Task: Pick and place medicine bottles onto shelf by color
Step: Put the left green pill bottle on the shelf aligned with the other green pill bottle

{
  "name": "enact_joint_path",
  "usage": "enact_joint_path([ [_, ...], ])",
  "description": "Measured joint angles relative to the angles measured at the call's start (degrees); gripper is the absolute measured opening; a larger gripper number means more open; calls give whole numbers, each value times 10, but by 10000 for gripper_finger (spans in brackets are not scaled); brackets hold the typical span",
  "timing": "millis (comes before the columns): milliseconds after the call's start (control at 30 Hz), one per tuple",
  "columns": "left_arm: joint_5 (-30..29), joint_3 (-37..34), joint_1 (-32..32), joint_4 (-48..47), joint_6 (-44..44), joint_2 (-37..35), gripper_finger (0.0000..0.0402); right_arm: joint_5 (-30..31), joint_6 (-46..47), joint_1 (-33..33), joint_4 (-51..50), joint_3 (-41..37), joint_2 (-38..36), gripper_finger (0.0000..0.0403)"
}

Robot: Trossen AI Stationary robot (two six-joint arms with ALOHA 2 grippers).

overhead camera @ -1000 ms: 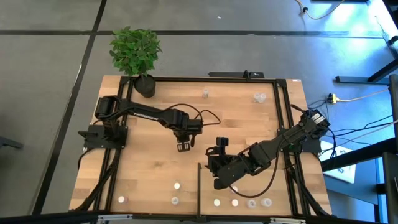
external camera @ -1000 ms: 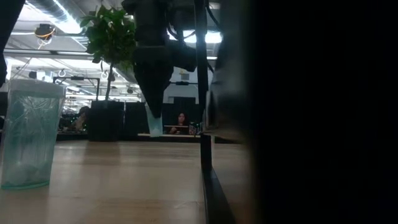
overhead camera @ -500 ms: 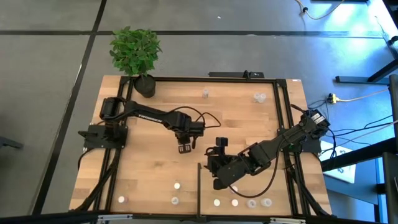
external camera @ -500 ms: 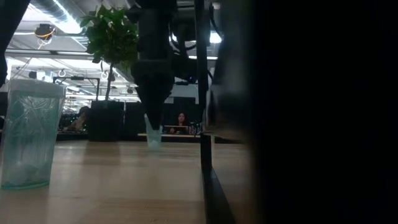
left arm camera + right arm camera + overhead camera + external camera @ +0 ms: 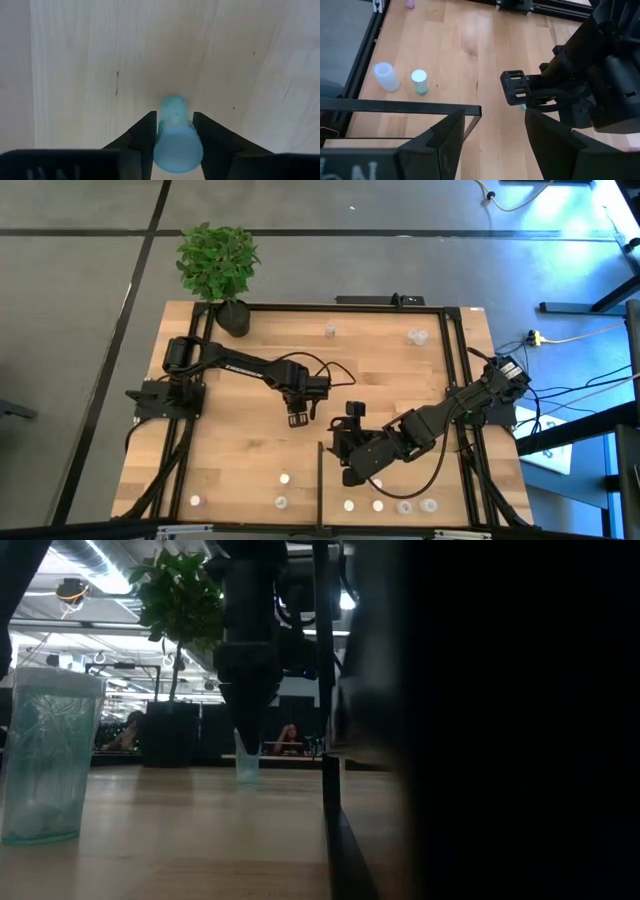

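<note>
Left gripper (image 5: pixel 172 131): jaws flanking blue bottle (image 5: pixel 175 135) at tabletop, likely setting it down. Right gripper (image 5: pixel 492 131): jaws apart, waiting beside the left gripper.

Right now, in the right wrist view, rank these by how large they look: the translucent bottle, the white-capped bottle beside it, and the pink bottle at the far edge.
1. Translucent bottle: largest.
2. White-capped bottle: slimmer, slightly smaller.
3. Pink bottle: smallest, but it is cut off by the picture edge and lies farther from the camera, so its true size is unsure.
</note>
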Motion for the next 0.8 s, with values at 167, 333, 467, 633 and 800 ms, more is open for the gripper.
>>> enact_joint_path([
  [167, 1, -2, 0, -3, 0, 2, 161, 0, 0, 0, 1, 0, 0, 210],
  [333, 1, -2, 0, -3, 0, 2, 202, 0, 0, 0, 2, 0, 0, 210],
  [467, 1, -1, 0, -4, 0, 2, 237, 0, 0, 0, 3, 0, 0, 210],
  [633, 1, -1, 0, -8, 0, -5, 267, 0, 0, 0, 4, 0, 0, 210],
  [800, -1, 0, 0, -15, 0, -29, 268, 0, 0, 0, 6, 0, 0, 210],
])
